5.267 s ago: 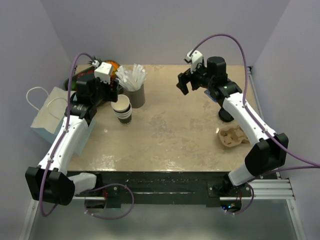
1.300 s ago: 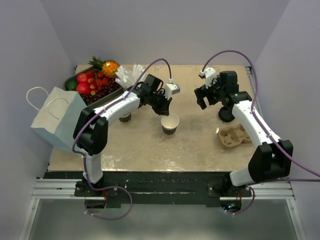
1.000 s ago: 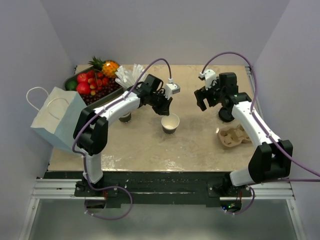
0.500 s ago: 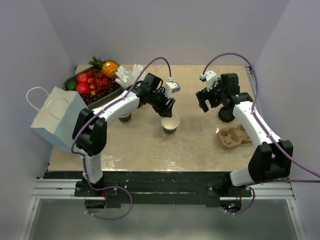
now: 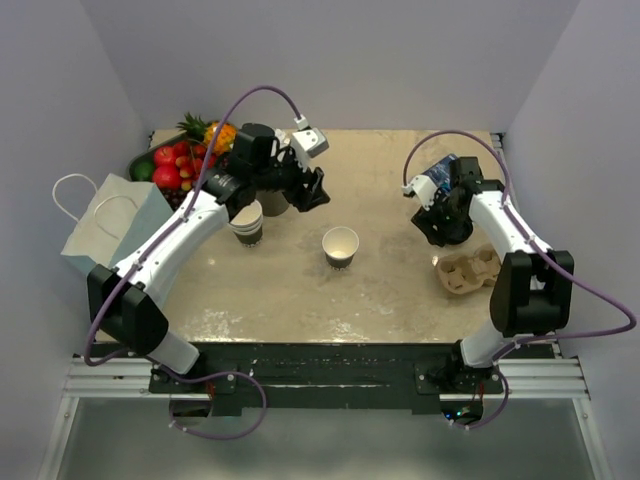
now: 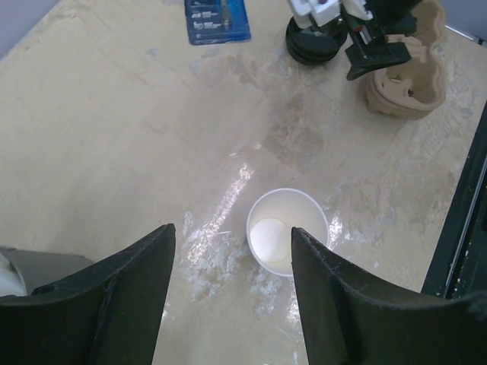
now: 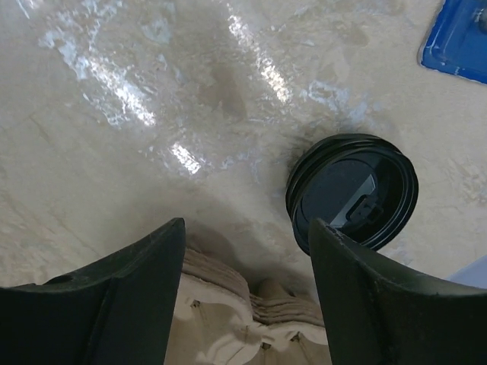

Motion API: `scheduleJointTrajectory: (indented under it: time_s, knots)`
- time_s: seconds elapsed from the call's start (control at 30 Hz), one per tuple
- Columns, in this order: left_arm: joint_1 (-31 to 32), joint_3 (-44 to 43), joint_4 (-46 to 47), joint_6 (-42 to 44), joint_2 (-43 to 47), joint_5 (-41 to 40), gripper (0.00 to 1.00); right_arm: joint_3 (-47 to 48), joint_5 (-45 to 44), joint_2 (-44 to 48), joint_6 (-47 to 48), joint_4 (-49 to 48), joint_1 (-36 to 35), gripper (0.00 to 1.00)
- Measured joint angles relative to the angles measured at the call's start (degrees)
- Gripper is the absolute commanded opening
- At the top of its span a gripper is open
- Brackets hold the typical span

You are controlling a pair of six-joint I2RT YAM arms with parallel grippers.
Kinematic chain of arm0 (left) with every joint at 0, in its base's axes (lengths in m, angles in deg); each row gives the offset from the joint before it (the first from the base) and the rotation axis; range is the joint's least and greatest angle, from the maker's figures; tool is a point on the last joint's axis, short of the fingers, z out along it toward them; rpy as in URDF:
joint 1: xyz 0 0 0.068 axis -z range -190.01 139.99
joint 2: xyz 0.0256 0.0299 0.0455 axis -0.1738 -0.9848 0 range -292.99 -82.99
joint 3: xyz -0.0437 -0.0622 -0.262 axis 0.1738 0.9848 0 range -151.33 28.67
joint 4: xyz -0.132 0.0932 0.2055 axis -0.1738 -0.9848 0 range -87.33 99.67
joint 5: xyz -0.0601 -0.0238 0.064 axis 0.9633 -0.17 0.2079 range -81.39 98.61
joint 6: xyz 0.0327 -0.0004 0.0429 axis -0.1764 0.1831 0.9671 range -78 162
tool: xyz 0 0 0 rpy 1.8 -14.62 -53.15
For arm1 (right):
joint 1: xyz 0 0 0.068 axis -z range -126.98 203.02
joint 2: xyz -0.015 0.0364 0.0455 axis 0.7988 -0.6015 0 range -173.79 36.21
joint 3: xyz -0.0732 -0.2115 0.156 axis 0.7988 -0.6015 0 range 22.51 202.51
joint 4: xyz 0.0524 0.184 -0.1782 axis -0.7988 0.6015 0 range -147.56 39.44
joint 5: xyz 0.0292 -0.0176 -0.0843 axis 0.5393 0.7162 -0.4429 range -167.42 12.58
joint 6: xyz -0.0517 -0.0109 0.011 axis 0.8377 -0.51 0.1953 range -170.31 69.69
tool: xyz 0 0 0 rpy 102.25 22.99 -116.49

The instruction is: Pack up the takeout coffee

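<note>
Two hands were in view, and neither held anything. Nearest the arm bases, the pulp cup carrier (image 5: pixel 468 272) lay directly beneath the right hand (image 7: pixel 247 228), whose fingers stood apart with part of the carrier between them. Just beside one of those fingers sat the black lid (image 7: pixel 351 192), flat and untouched, apparently topping a short stack of lids.

The takeout coffee cup (image 6: pixel 288 242) stood upright mid-surface, below and ahead of the left hand (image 6: pixel 228 236) and well apart from it. That hand's fingers were also spread and empty. The cup carried no lid and its cream interior appeared empty.

Assessment: the cup is light, thin-walled paper that will dent under a hard squeeze and tip at a sideways knock. It is best taken around the wall just under the rolled rim, its stiffest part, with a gentle closure. The lid is thin, slick plastic and should be taken by its edge.

Close by the left hand stood the grey cup of sticks (image 6: pixel 46 266), with the stack of lidless cups (image 5: pixel 247 222) in front of it. A blue packet (image 7: pixel 456 38) lay beyond the right hand. The fruit tray (image 5: pixel 175 165) and paper bag (image 5: pixel 105 230) lay well to the left hand's outer side.

Nothing stood between either hand and the cup. The carrier crowds the lid, so a descending finger could strike it.
</note>
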Motion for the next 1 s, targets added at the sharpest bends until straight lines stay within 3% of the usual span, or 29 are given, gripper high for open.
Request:
scheduleJointTrajectory:
  time_s: [0.3, 0.6, 0.8, 1.0]
  knots:
    - [-2.01, 2.82, 0.13, -0.94, -0.59, -0.15, 0.66, 0.0, -4.09, -1.09, 4.35, 0.11, 0.04, 0.6]
    - [-2.03, 2.82, 0.33, -1.01, -1.79, 0.15, 0.65, 1.84, -7.43, -5.11, 5.14, -0.92, 1.2, 0.46]
    - [-2.03, 2.82, 0.31, -1.03, -2.69, 0.17, 0.65, 3.85, -7.58, -7.23, 4.26, -1.05, 2.05, 0.42]
    - [-2.08, 2.82, 0.39, -0.98, -2.69, 0.17, 0.65, 7.34, -5.84, -7.74, 5.01, 0.66, 5.53, 0.43]
